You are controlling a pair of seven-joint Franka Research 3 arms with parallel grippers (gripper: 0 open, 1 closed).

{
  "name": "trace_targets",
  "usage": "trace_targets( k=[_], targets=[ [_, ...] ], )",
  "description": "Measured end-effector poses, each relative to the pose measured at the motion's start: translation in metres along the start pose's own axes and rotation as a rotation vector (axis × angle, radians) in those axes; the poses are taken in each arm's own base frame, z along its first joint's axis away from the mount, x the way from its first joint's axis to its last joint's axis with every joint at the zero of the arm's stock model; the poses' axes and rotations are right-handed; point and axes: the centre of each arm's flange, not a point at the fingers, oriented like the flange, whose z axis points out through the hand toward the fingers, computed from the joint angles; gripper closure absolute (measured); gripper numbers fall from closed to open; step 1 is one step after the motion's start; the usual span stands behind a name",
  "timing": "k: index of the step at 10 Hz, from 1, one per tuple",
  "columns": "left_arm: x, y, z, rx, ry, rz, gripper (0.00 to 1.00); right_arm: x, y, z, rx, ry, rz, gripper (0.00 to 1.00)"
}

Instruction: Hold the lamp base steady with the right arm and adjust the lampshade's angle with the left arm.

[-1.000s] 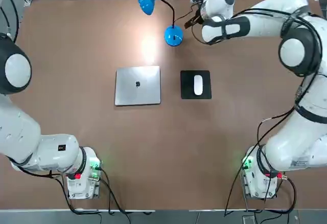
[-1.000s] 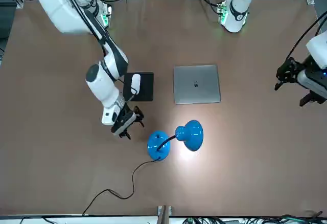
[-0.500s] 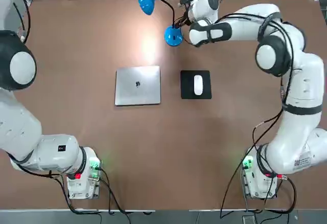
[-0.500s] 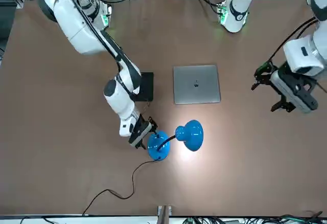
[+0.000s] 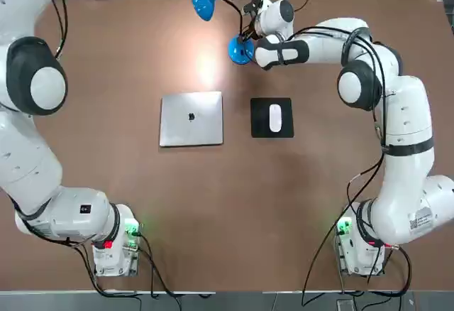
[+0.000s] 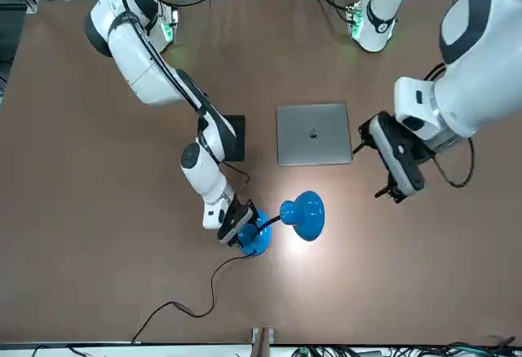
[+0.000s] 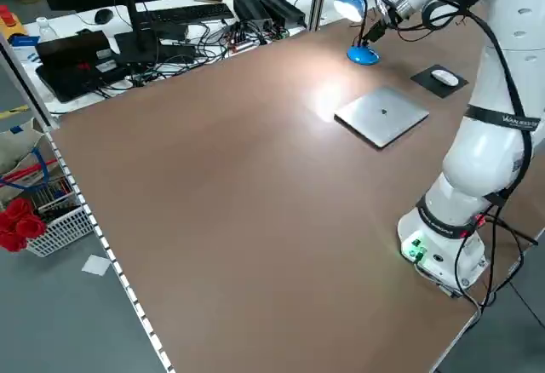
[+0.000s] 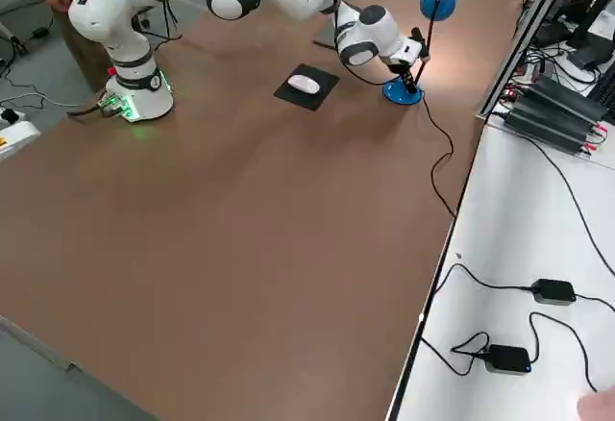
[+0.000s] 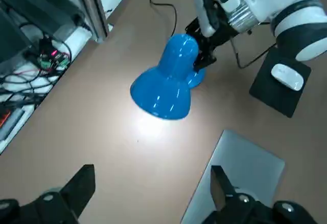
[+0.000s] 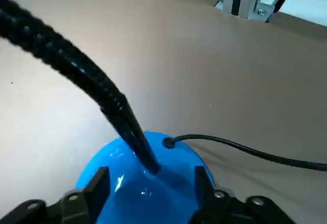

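Observation:
The lamp base (image 5: 238,52) is a glossy blue disc at the table's far edge, with a thin black neck rising to the blue lampshade (image 5: 206,0). My right gripper (image 6: 239,231) is down over the base (image 10: 148,188). Its fingers (image 10: 99,180) stand apart on either side of the disc's dome, close to it; I cannot tell whether they touch. My left gripper (image 6: 371,174) hangs open above the table on the laptop's side, apart from the lampshade (image 6: 304,214). In the left wrist view the shade (image 9: 163,88) lies ahead of the spread fingers (image 9: 82,185).
A closed silver laptop (image 5: 191,118) and a white mouse on a black pad (image 5: 274,118) lie mid-table. The lamp's black cord (image 6: 188,304) trails off the far edge toward a bench of cables and boxes (image 7: 255,11).
My right gripper has slid over onto the lamp base and its fingers have narrowed. My left arm has swung in toward the lamp, gripper still open.

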Motion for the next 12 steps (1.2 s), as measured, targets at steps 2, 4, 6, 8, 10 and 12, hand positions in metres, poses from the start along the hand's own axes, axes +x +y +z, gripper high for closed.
trace_targets(
  k=[2, 4, 6, 8, 10, 12],
  targets=[
    [0.012, -0.008, 0.026, -0.022, 0.043, 0.115, 0.0, 0.003, -0.001, 0.002, 0.0, 0.009, -0.002, 0.43],
    [0.024, -0.005, 0.053, -0.084, 0.094, 0.24, 0.01, 0.005, -0.001, 0.003, -0.001, 0.015, -0.001, 0.47],
    [0.035, -0.002, 0.068, -0.089, 0.158, 0.403, 0.01, 0.007, -0.002, 0.004, 0.0, 0.022, 0.0, 0.57],
    [0.038, -0.004, 0.084, -0.088, 0.182, 0.429, 0.0, 0.007, -0.005, 0.01, 0.003, 0.027, 0.001, 0.59],
    [0.036, -0.011, 0.098, -0.094, 0.199, 0.415, 0.0, 0.007, -0.005, 0.014, 0.004, 0.031, 0.002, 0.63],
    [0.034, -0.015, 0.116, -0.145, 0.233, 0.366, 0.0, 0.007, -0.006, 0.014, 0.004, 0.032, 0.001, 0.69]
  ],
)
